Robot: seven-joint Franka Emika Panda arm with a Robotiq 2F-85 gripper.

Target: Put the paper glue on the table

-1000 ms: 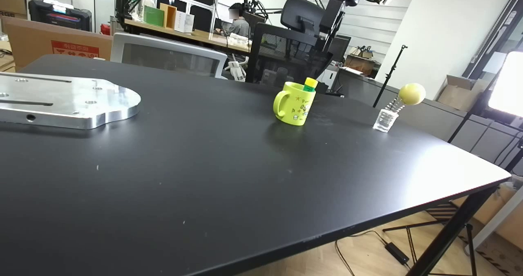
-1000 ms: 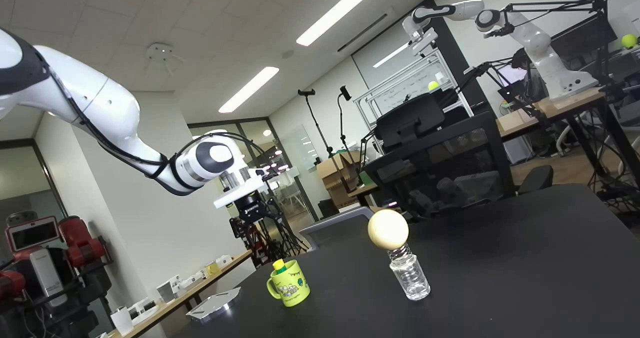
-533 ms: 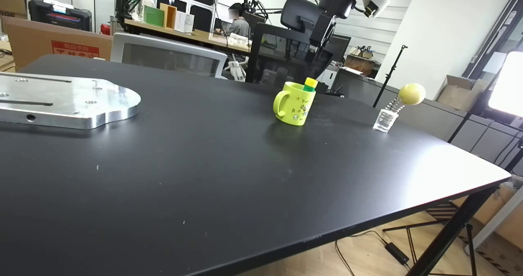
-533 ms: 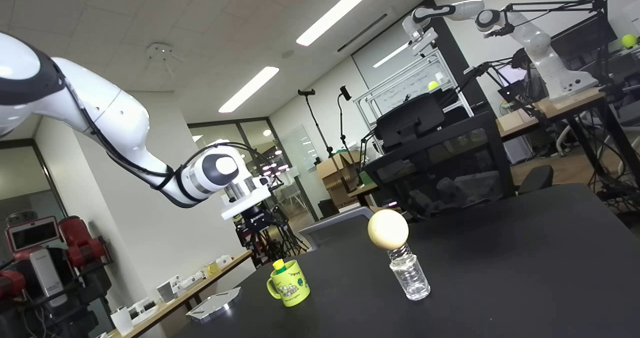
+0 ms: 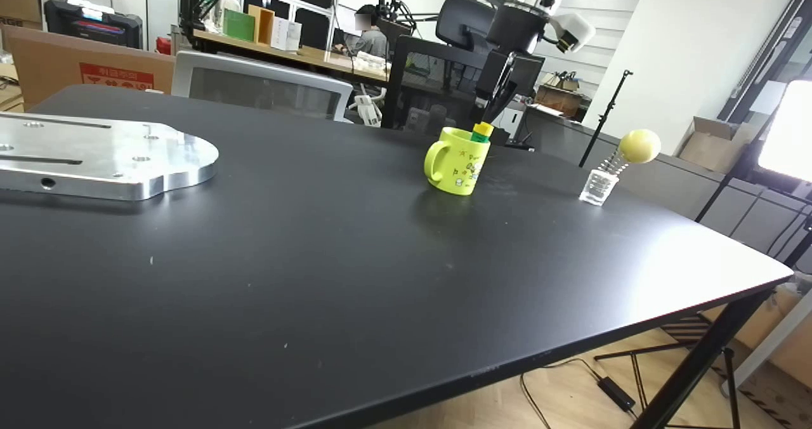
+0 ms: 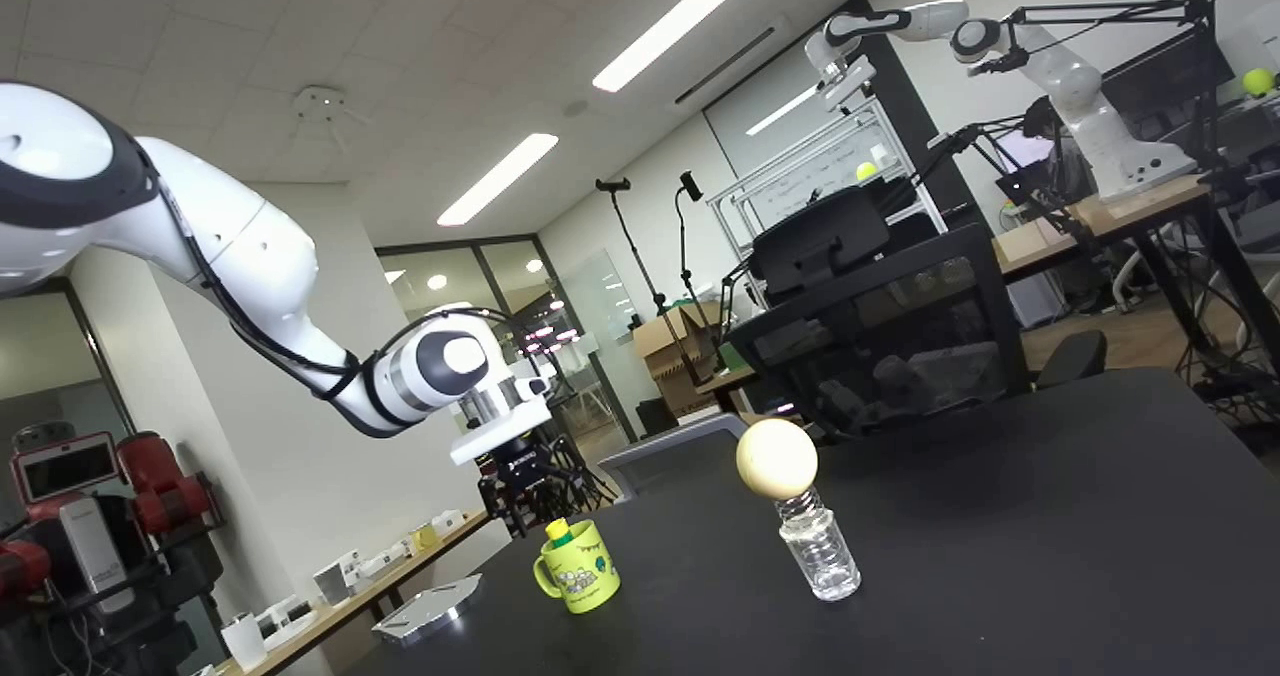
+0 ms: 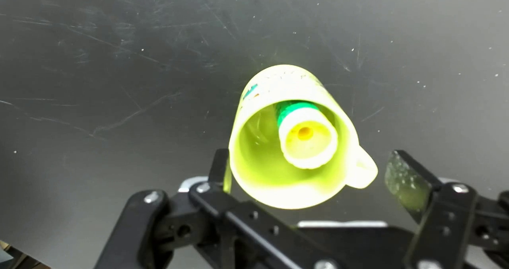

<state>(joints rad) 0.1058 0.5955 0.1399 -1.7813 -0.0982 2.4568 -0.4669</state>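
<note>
The paper glue shows a yellow cap and green neck in an exterior view (image 5: 481, 132), in another exterior view (image 6: 558, 532) and in the wrist view (image 7: 308, 141). It stands inside the yellow-green mug (image 5: 455, 165), which hides its lower part. The mug stands upright on the black table (image 5: 285, 289). My gripper (image 7: 312, 161) is open and empty. In the wrist view its fingers lie on either side of the mug's mouth and handle. In an exterior view the gripper (image 5: 488, 102) is just above the glue's cap. In the wrist view the glue leans toward the mug's handle side.
A clear glass bottle (image 6: 818, 551) with a pale yellow ball (image 6: 777, 459) on top stands on the table beyond the mug. A silver metal plate (image 5: 108, 153) lies on the table. Chairs (image 5: 260, 89) stand behind the table's far edge.
My gripper has come down over the last second and is now close above the mug and the glue. The glue, mug, bottle and plate have not moved.
</note>
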